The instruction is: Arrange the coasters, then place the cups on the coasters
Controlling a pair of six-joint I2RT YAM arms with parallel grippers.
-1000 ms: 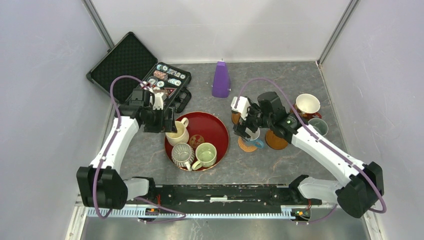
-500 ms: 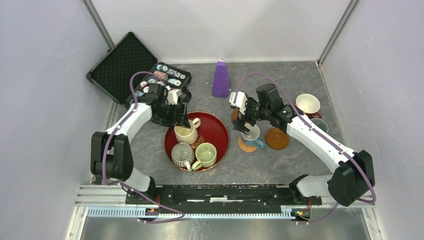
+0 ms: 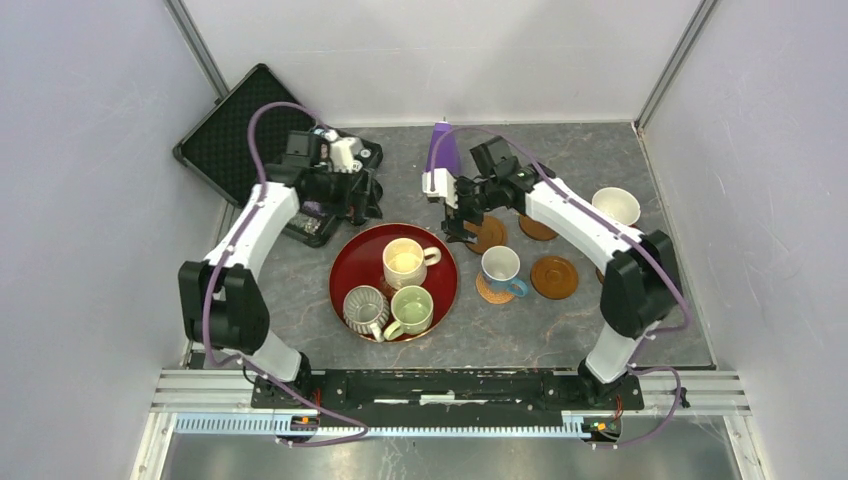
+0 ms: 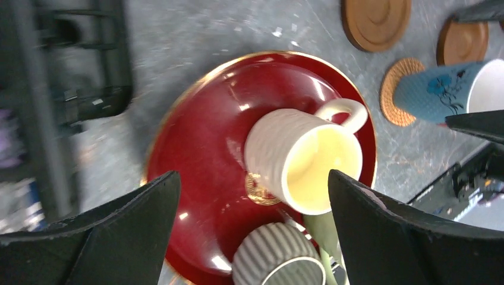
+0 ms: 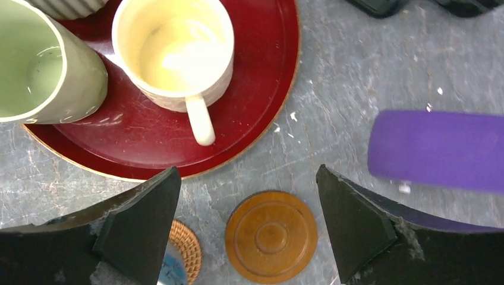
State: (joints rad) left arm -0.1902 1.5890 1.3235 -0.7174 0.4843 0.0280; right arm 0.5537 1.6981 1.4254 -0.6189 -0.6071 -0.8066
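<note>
Brown coaster [image 5: 271,236] is being hovered over by wide-open right gripper [image 5: 246,172]; purple cone [image 5: 437,148], back middle, is being crowded, so a knock-over looks possible. Left gripper [image 4: 254,175]: wide, empty.

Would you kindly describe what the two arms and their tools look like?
The left arm and right arm have white links with black joints, and a purple cable loops along each. The left tool and right tool each carry two black, wedge-shaped fingers.
</note>
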